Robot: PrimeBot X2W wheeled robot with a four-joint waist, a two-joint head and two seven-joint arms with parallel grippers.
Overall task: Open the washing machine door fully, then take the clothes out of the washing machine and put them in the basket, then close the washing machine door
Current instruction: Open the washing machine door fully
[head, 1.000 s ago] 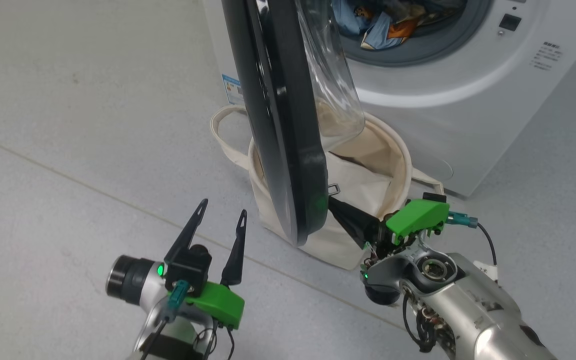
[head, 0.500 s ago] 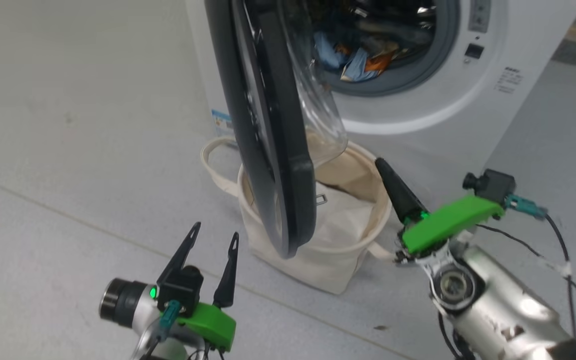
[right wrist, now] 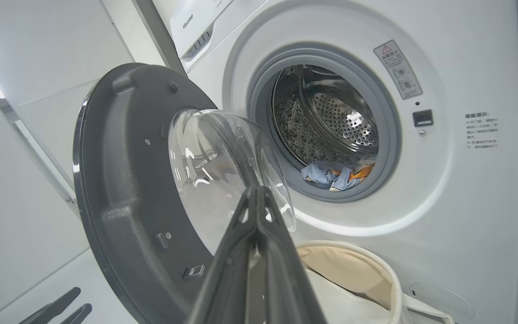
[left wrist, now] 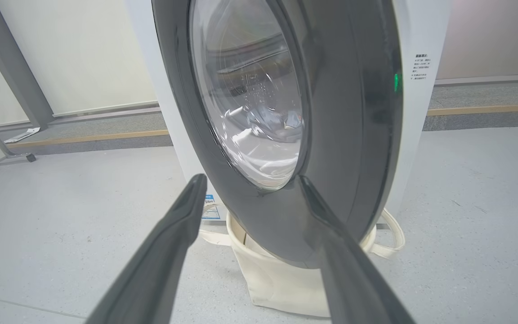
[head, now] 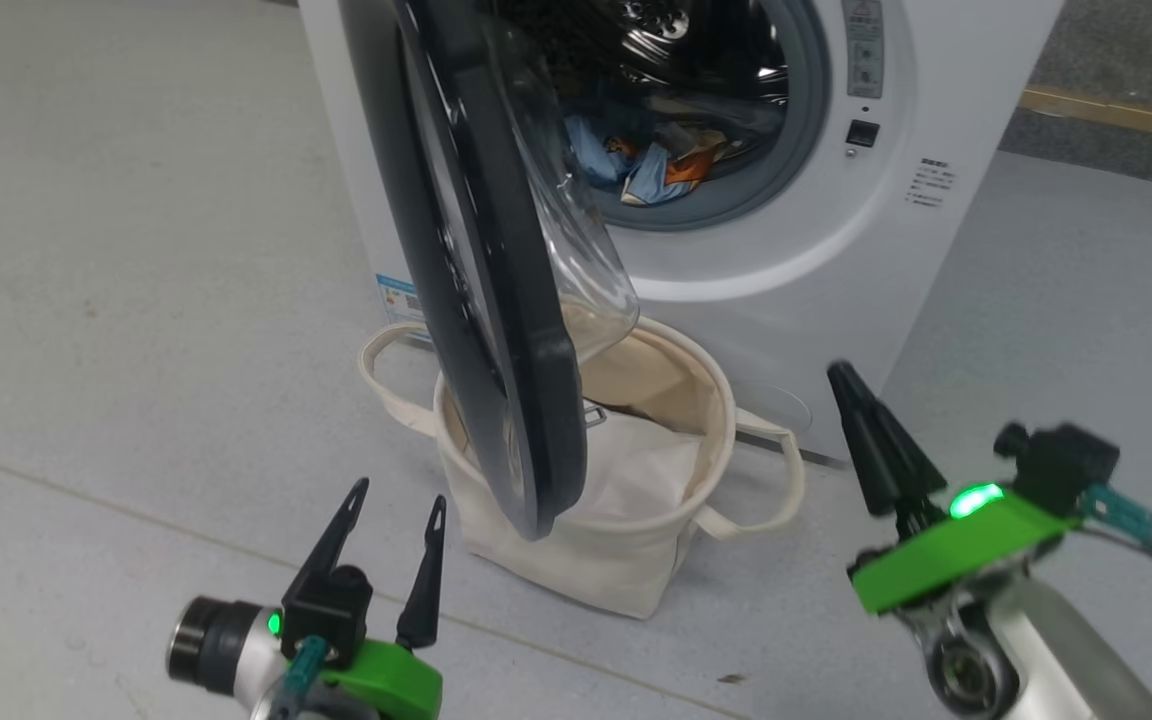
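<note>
Washing machine door (head: 506, 330) wide open over basket (head: 726, 430) | right gripper (head: 842, 374) clenched, empty | left gripper (head: 398, 494) splayed, empty | best: open right gripper and reach for clothes (head: 646, 165)

We saw the washing machine door (head: 511, 350) hanging wide open, its glossy black rim edge-on just ahead of our left gripper (head: 398, 495), the clear glass bulge turned toward the white washing machine (head: 796, 260) beyond. The clothes (head: 641, 165), a light blue bundle with orange and cream patches, lay low in the steel drum, far past our right gripper (head: 841, 375). The cream canvas basket (head: 576, 560) stood upright under the door's lower edge, between both grippers.
</note>
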